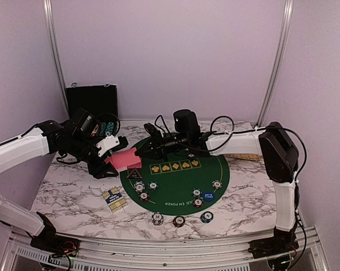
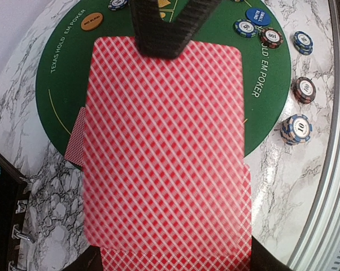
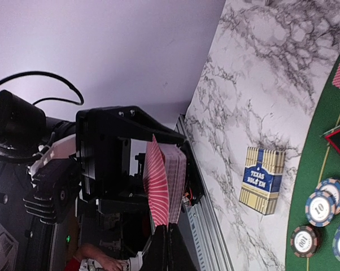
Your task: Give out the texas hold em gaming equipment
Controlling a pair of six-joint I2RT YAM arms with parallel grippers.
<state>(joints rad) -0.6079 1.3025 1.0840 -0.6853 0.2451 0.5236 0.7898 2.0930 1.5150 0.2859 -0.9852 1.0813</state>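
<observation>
Left gripper [image 1: 109, 153] clamped on card deck [image 1: 122, 160], centre-left of frame above counter [image 1: 62, 192]; right gripper [image 3: 164, 251] pinched together on top card [image 3: 156, 180]; chips [image 1: 139, 186], blue button [image 1: 208, 196] spread on green mat [image 1: 175, 182]; 1 loose card [image 2: 75, 138] lies at mat edge; most dealing seemingly left.

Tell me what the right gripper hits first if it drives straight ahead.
The red-backed deck held in the left gripper; the right gripper seems shut on its front card.
</observation>
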